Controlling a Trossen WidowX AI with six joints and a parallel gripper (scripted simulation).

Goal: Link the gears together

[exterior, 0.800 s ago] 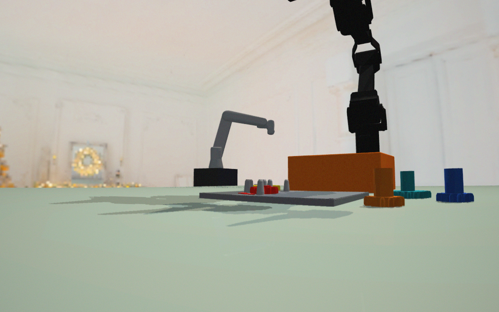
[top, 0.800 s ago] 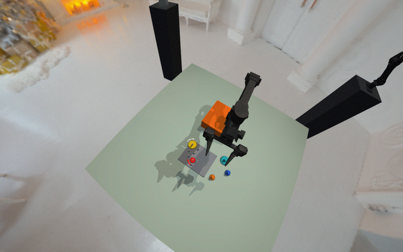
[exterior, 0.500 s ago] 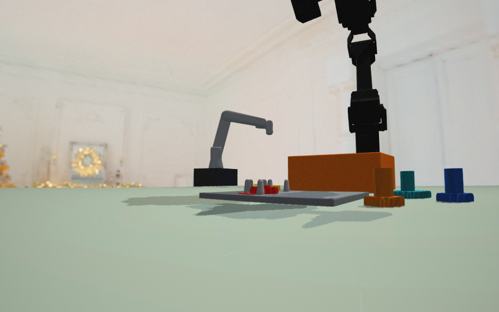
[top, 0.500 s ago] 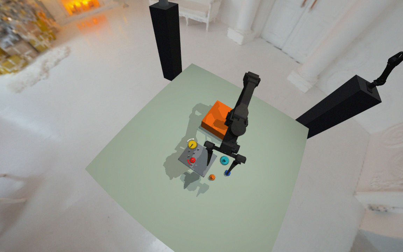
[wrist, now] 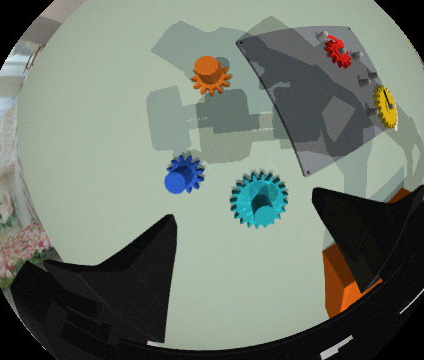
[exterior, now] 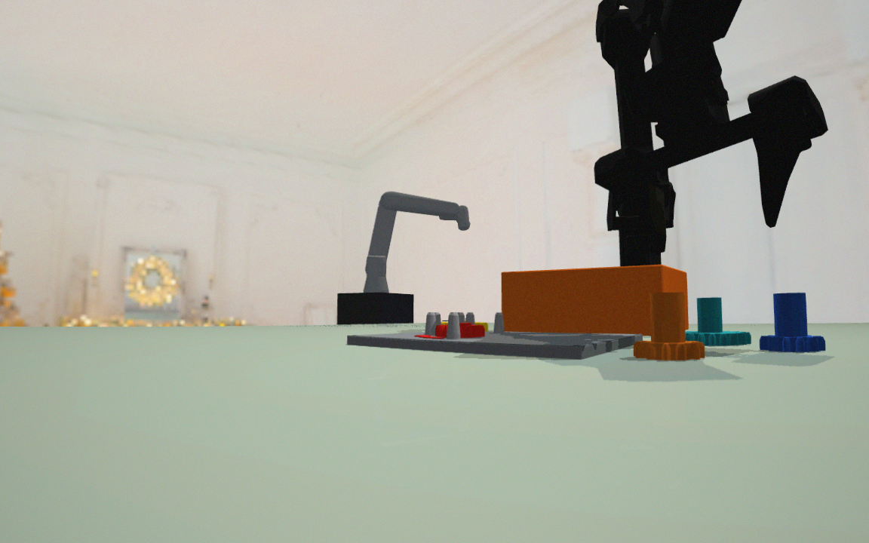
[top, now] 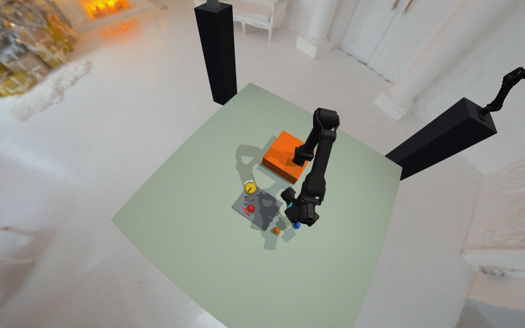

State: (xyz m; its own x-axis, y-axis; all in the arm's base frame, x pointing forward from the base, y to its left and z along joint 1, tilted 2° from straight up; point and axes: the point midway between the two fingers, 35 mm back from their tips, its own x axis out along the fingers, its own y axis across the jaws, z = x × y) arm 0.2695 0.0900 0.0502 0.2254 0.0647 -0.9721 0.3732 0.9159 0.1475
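The black gripper's fingers stand wide apart, holding nothing; above, their tips are hidden. Beyond, between them, stands the toothed teal gear with a round handle [top: 289, 205] [exterior: 709, 323] [wrist: 261, 200], mostly covered from above.

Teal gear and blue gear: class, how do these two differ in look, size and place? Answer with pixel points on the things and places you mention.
The teal gear [top: 289, 205] [exterior: 717, 337] [wrist: 246, 200] is wider than the blue gear [top: 296, 225] [exterior: 792, 342] [wrist: 190, 172]. The teal gear has more teeth than the blue gear. The teal gear stands nearer the orange block than the blue gear does. Both stand upright on the table, each with a round knob.
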